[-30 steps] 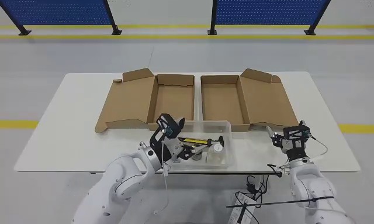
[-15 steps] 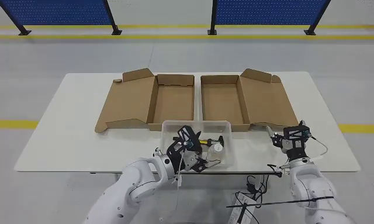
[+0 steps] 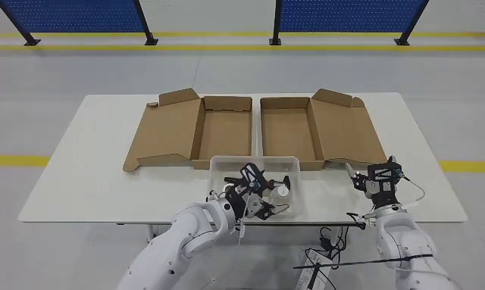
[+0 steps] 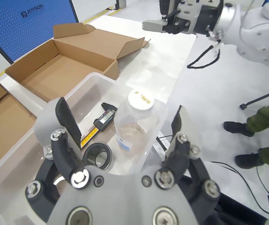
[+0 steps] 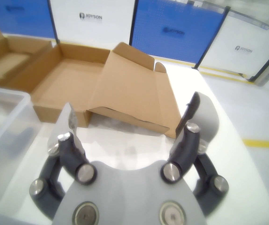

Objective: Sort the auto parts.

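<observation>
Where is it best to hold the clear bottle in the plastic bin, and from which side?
Probably around the round body of the bottle, just under its white cap, from above: it stands upright, and the bin walls block a side approach.

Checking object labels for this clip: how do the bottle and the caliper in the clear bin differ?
The bottle stands upright; the caliper lies flat on the floor of the clear bin. The bottle is see-through with a white cap; the caliper is black with a yellow scale. Both sit inside that bin, side by side.
</observation>
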